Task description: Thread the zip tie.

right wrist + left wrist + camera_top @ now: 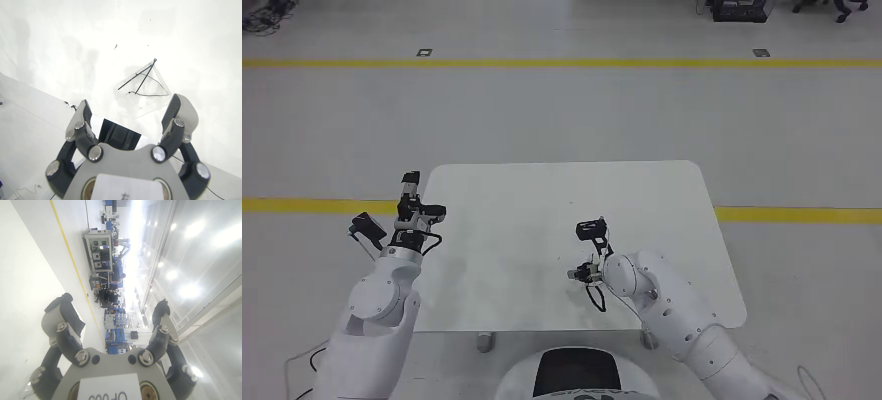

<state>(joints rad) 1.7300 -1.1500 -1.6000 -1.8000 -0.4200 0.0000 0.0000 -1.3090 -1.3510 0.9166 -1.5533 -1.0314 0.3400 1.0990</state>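
Observation:
Black zip ties [144, 79] lie crossed inside a small clear box [151, 108] on the white table [94, 37]. One thin tie [151, 95] curves along the box's bottom. My right gripper [130, 100] hangs above the table close to the box, open, with nothing between its ribbed pads [170, 109]. In the top view the right gripper [587, 252] is over the table's middle front. My left gripper [420, 200] sits at the table's left edge. It points level into the room, and the left gripper [113, 300] is open and empty.
The white table [542, 200] has rounded corners, and its front edge [37, 89] runs close behind the right gripper. Small dark specks [115, 46] lie on the table beyond the box. Yellow floor lines [802, 214] pass beside the table.

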